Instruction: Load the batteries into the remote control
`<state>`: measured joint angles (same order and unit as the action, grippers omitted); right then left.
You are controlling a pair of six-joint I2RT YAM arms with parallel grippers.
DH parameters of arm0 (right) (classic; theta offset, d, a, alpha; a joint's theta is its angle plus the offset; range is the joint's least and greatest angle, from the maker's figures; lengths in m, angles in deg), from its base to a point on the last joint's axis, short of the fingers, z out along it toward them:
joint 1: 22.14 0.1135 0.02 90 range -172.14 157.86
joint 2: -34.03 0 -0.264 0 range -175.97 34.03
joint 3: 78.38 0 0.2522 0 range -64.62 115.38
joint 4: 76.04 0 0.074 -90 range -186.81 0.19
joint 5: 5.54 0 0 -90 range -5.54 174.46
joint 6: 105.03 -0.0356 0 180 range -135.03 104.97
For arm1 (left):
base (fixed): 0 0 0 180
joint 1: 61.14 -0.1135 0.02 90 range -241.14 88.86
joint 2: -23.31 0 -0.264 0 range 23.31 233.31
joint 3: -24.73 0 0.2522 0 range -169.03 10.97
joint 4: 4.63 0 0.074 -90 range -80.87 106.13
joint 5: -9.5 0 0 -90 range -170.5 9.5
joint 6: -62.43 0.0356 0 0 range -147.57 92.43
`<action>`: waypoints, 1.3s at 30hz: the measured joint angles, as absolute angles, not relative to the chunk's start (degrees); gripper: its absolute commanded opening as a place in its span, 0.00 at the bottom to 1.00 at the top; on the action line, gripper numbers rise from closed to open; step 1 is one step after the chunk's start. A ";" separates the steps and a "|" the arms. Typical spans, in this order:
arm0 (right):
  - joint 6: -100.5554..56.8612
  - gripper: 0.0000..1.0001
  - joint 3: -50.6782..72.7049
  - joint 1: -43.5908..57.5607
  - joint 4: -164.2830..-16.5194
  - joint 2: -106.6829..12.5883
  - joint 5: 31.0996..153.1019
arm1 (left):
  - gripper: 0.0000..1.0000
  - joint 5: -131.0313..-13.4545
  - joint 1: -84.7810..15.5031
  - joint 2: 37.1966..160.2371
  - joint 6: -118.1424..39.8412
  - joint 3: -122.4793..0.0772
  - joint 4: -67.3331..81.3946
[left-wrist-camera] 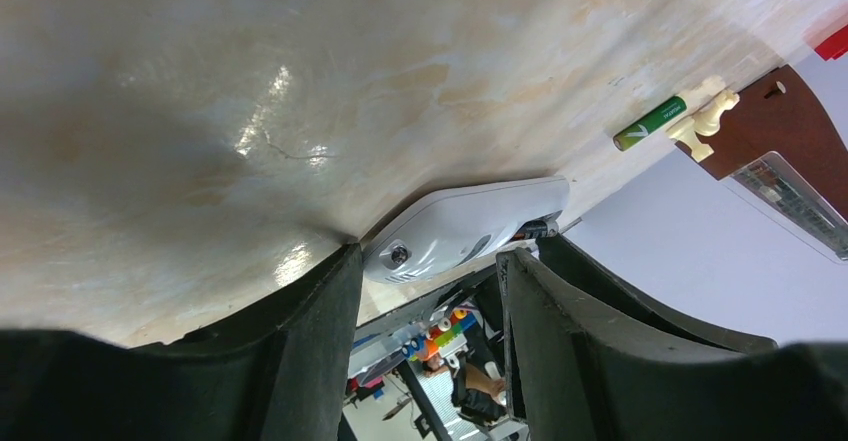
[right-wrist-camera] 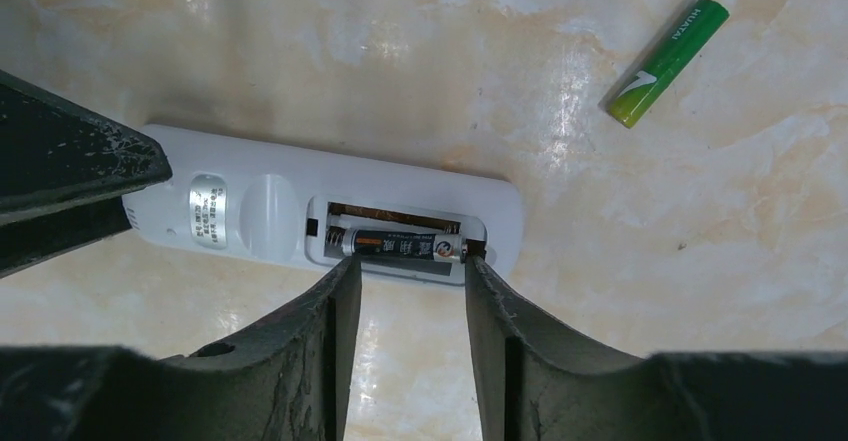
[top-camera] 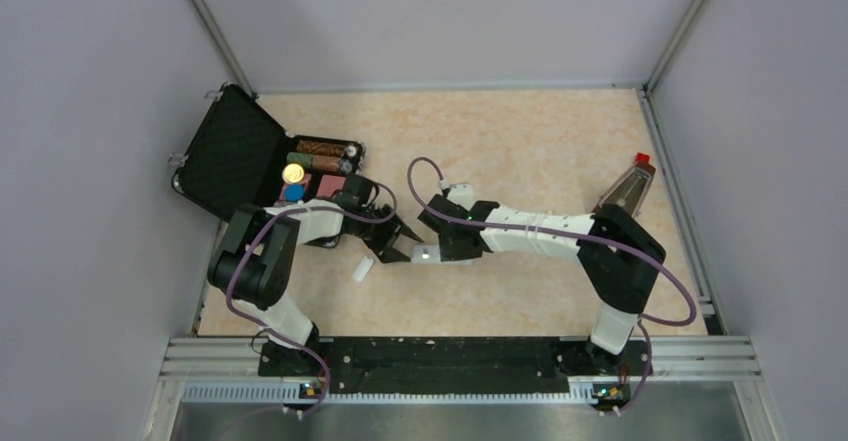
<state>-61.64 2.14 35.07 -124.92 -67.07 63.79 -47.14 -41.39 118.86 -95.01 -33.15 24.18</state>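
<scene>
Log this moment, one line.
remote: back up, bay open | dark battery: seated | green battery: loose on table | right pincer: straddling dark battery

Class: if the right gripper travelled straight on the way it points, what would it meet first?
Probably the dark battery, lying in the open compartment of the remote control, directly ahead of the right gripper. Depth is uncertain.

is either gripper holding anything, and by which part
Cannot be told: the right gripper straddles the dark battery, end to end, in the remote control; the left gripper brackets the remote control's end.
</scene>
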 measured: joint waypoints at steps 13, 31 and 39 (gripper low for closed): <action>-61.62 0.42 2.95 34.92 -125.97 -65.47 63.51 | 0.60 -46.88 -41.19 118.86 -95.25 -32.76 23.57; -58.58 0.37 2.86 33.98 -122.60 -65.91 63.42 | 0.58 -46.59 -41.02 119.14 -95.19 -32.69 23.02; -58.56 0.40 2.40 33.93 -121.90 -66.02 64.12 | 0.59 -46.57 -40.93 119.25 -95.19 -32.69 22.83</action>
<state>-58.56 2.40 33.93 -121.90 -66.02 64.12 -46.57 -40.93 119.25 -95.19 -32.69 22.83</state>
